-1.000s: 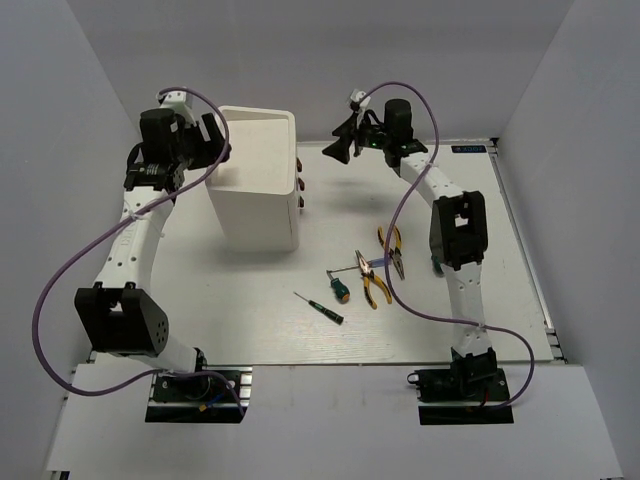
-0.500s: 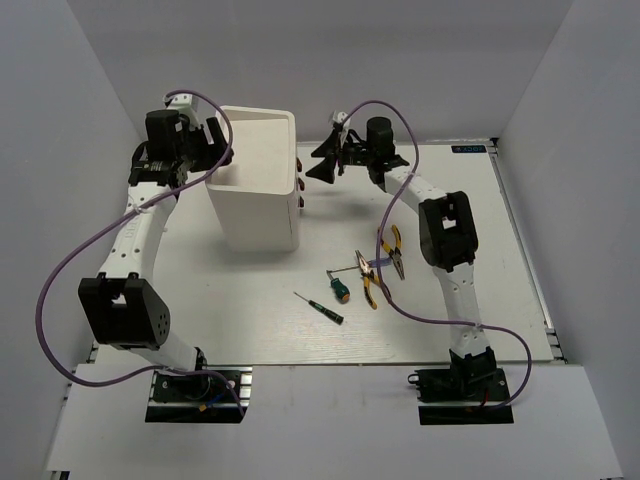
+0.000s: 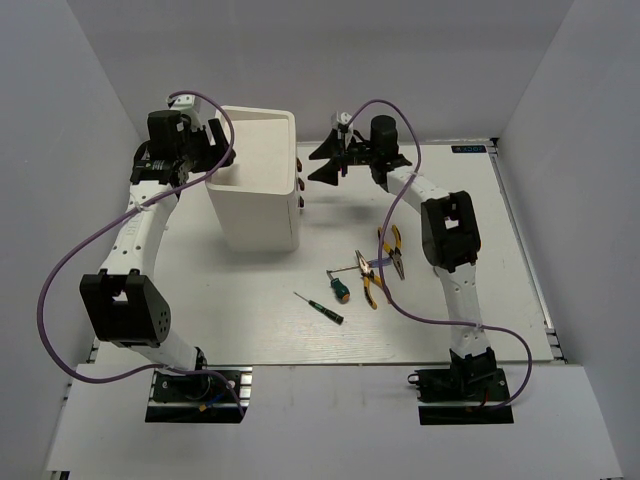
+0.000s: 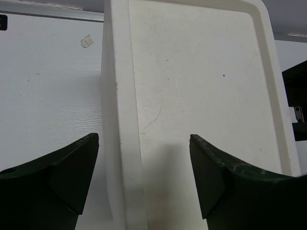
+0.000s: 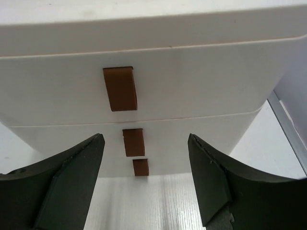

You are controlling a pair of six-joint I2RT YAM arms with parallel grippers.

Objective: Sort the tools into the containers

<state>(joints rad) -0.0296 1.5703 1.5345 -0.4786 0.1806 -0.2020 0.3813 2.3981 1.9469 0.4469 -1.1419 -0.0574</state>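
The tall white drawer box (image 3: 255,180) stands at the back left of the table. Its top tray (image 4: 201,86) fills the left wrist view; its drawer fronts with brown knobs (image 5: 120,88) fill the right wrist view. My left gripper (image 3: 213,143) is open and empty, its fingers astride the box's left top rim (image 4: 120,120). My right gripper (image 3: 325,160) is open and empty, just right of the knobs, facing them. Two yellow-handled pliers (image 3: 392,252) (image 3: 368,278), a stubby green-handled screwdriver (image 3: 339,287) and a thin dark screwdriver (image 3: 320,307) lie on the table in front.
White walls close the table (image 3: 500,230) at the back and sides. The right arm's purple cable (image 3: 400,300) hangs over the pliers. A scrap of tape (image 4: 87,41) lies on the table left of the box.
My right gripper has swung left from the back middle to just beside the box's knobs. My left gripper has shifted slightly toward the box's top edge.
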